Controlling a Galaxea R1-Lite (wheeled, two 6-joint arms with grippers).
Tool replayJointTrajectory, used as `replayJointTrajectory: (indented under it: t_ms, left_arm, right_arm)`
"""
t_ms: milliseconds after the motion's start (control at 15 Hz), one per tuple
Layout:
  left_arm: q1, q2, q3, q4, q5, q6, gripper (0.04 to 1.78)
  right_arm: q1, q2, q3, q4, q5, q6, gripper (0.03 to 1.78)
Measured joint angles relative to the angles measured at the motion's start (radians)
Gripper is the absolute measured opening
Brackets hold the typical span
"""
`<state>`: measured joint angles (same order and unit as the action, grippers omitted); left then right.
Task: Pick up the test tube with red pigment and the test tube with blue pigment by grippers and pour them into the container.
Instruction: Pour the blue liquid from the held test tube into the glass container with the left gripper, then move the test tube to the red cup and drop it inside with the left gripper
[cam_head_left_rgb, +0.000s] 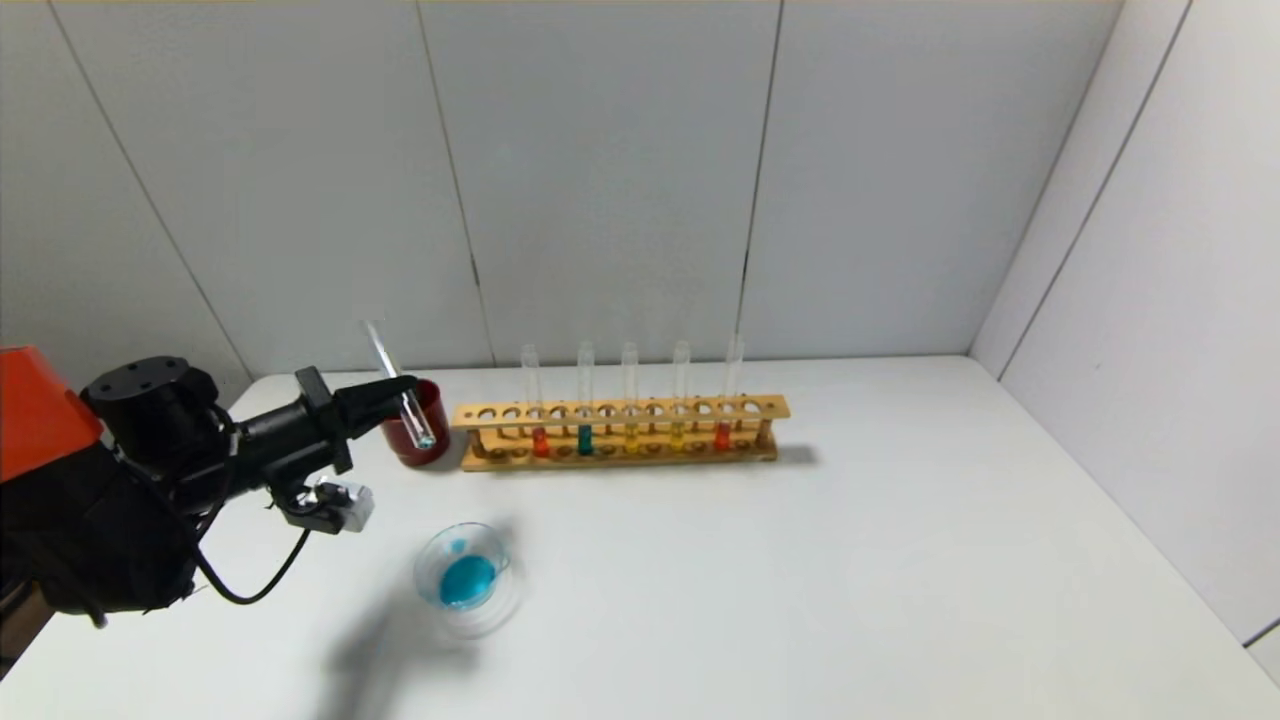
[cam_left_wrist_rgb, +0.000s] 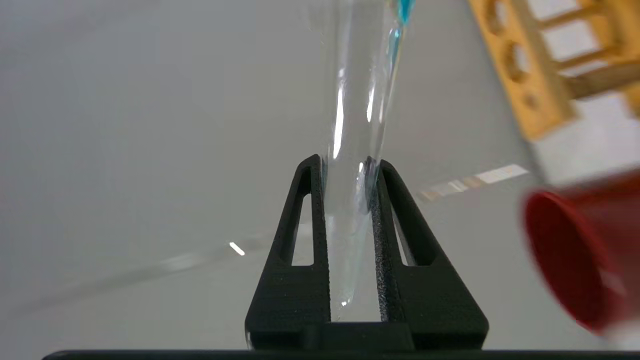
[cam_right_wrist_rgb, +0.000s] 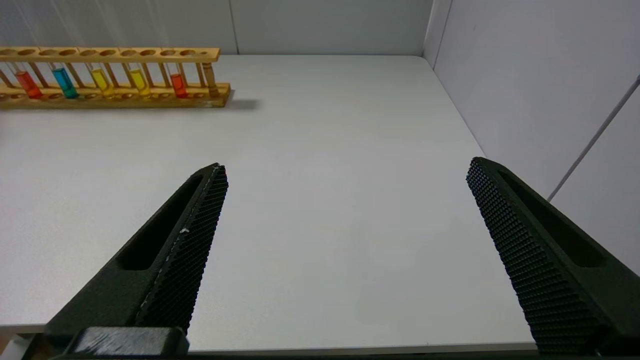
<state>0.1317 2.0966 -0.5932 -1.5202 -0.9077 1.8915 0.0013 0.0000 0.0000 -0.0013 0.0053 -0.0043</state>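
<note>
Nearest the robot, the right claw (cam_right_wrist_rgb: 345, 175) hangs high over the bare near-right part of the white surface (cam_head_left_rgb: 900, 560), its two fingers spread wide apart with nothing between them; a little farther in and to the left sits the container (cam_head_left_rgb: 466, 577), a low clear glass dish with a pool of blue liquid in it, standing alone and well apart from the rack; above and behind it the left claw (cam_head_left_rgb: 408, 392) is raised off the surface, its fingers pressed together on the test tube with blue pigment (cam_head_left_rgb: 398, 381), gripping it along the lower part of the glass; the tube leans, nearly drained, with only a trace of blue left clinging inside; just behind the tube stands a dark red cup (cam_head_left_rgb: 420, 424); beside the cup, farther right, the wooden rack (cam_head_left_rgb: 620, 432) holds five upright tubes, among them the test tube with red pigment (cam_head_left_rgb: 535, 403) at the left end.
</note>
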Motion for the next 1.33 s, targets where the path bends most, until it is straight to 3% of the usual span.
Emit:
replayJointTrajectory:
  t_ms: [133, 333, 533, 733, 867, 1000, 1333]
  left_arm:
    - [-0.024, -0.066, 0.091, 0.0, 0.221, -0.106, 0.3]
    - [-0.116, -0.144, 0.1, 0.0, 0.57, -0.322, 0.3]
    - [-0.211, -0.179, 0.023, 0.013, 0.903, -0.522, 0.3]
    - [-0.289, -0.202, -0.127, 0.19, 1.197, -0.788, 0.3]
    - [-0.313, -0.212, -0.213, 0.336, 1.277, -0.993, 0.3]
    - [-0.327, -0.218, -0.264, 0.435, 1.289, -1.214, 0.3]
    - [-0.332, -0.251, -0.242, 0.447, 1.294, -1.619, 0.3]
  right_arm:
    - [0.0, 0.0, 0.0, 0.0, 0.0, 0.0, 1.75]
    - [0.0, 0.0, 0.0, 0.0, 0.0, 0.0, 1.75]
    - [0.0, 0.0, 0.0, 0.0, 0.0, 0.0, 1.75]
    - [0.0, 0.0, 0.0, 0.0, 0.0, 0.0, 1.75]
    - [0.0, 0.0, 0.0, 0.0, 0.0, 0.0, 1.75]
    - [0.0, 0.0, 0.0, 0.0, 0.0, 0.0, 1.75]
    - [0.0, 0.0, 0.0, 0.0, 0.0, 0.0, 1.75]
